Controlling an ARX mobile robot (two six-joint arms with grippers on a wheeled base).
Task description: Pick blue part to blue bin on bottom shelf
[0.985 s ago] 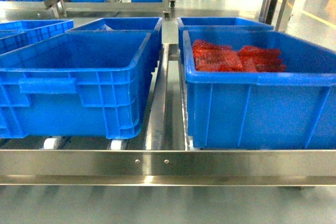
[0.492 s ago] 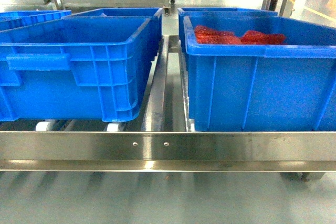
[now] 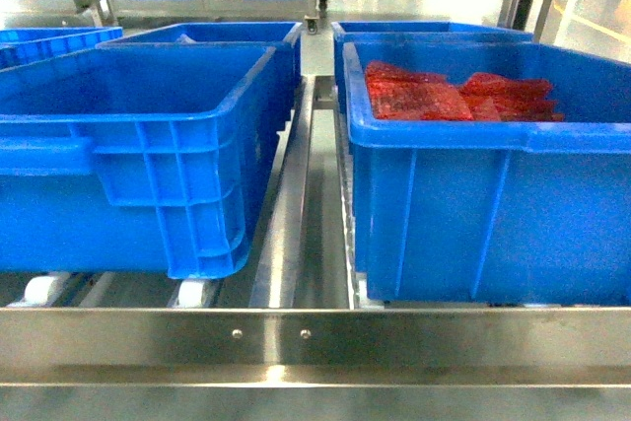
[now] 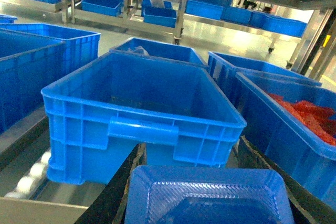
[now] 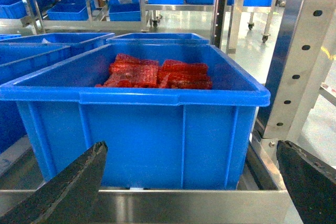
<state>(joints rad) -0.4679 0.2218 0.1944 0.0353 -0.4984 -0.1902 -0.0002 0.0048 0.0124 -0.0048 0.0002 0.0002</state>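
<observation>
The blue part (image 4: 207, 195) fills the bottom of the left wrist view, gripped between the black fingers (image 4: 118, 192) of my left gripper (image 4: 190, 150), which is shut on it. Just beyond it an empty blue bin (image 4: 142, 93) stands on the bottom shelf (image 3: 296, 337); the head view has this bin (image 3: 128, 145) at left. My right gripper (image 5: 191, 148) is open with nothing in it, facing a second blue bin (image 5: 136, 114) of red packets (image 5: 152, 74). Neither gripper shows in the head view.
A centre divider rail (image 3: 296, 214) separates the two front bins, and white rollers (image 3: 39, 288) show under the left one. More blue bins (image 3: 227, 35) stand behind. A perforated steel upright (image 5: 304, 51) rises at the shelf's right end. Racks with bins stand across the aisle.
The head view has drawn closer to the shelf. The bins look larger, the front rail sits lower in the frame, and more of the red packets shows.
</observation>
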